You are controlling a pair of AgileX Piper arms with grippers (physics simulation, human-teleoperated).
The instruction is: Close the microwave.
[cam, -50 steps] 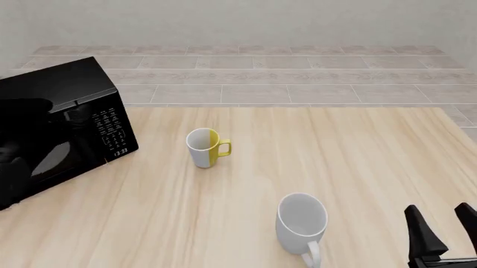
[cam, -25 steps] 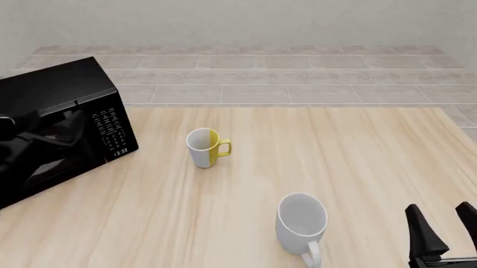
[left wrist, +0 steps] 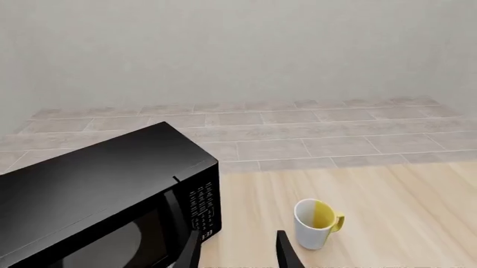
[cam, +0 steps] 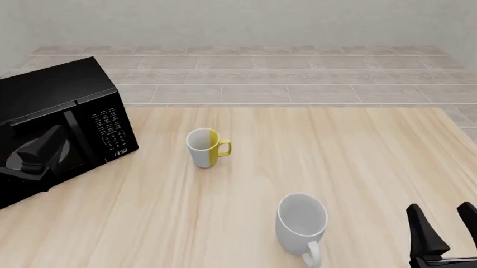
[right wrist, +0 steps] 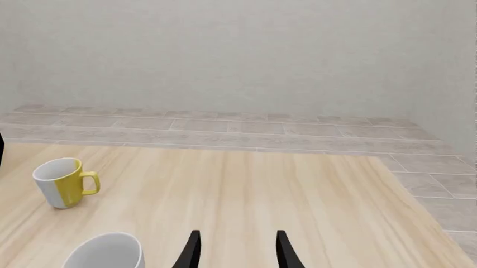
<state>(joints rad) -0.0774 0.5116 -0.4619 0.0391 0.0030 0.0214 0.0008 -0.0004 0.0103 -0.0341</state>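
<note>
Left gripper (left wrist: pixel 237 252) apart, holding nothing, aimed just beside microwave (cam: pixel 60 128); door apparently flush.

Left to right across table (cam: pixel 358 162) in front view: microwave at 9 o'clock, keypad and display facing centre, door lying flat against the body with no gap visible; yellow mug (cam: pixel 206 147) near centre, well apart from it; white mug (cam: pixel 302 222) at 6 o'clock; right gripper (cam: pixel 445 230) at 4 o'clock, fingers spread, idle. Judged: closing step looks done or nearly so. Next calls for confirming the latch, then backing off without brushing the yellow mug.
</note>
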